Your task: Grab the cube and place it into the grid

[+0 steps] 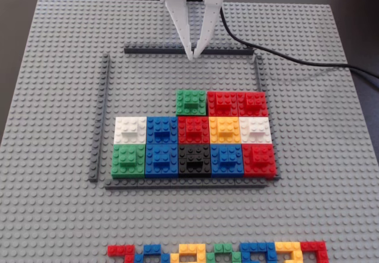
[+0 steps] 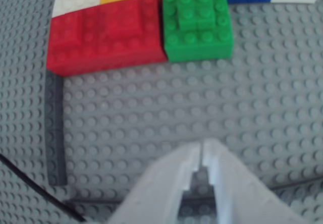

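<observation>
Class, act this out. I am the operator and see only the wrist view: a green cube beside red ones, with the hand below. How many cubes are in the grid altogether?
Observer: Thirteen, in three rows. The fixed view shows five, five and three, and the green cube ends the short far row.
Operator: Where is there room left?
Observer: In the fixed view, left of the green cube, there is bare plate inside the frame.
Operator: Any spare pieces?
Observer: Yes, a line of bricks lies at the plate's near edge. It is across the grid from the hand, which sits over the far bar.
</observation>
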You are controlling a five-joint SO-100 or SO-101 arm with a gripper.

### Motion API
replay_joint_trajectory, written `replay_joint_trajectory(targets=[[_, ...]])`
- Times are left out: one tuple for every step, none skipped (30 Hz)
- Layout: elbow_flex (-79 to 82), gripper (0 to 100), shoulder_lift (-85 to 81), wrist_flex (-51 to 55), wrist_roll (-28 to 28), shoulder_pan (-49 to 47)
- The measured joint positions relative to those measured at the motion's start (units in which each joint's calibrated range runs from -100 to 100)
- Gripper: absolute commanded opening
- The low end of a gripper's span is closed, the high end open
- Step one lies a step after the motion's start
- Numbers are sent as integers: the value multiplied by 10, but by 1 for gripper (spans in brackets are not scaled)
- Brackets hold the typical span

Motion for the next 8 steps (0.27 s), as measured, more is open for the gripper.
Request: replay_joint_trajectory(targets=[[0,0,0,1,0,0],[0,0,0,3,-1,0],[0,0,0,3,-1,0],[0,0,0,4,-1,0],[0,0,0,5,-1,0],[0,0,0,5,-1,0],[0,0,0,5,-1,0],[0,0,0,5,-1,0]])
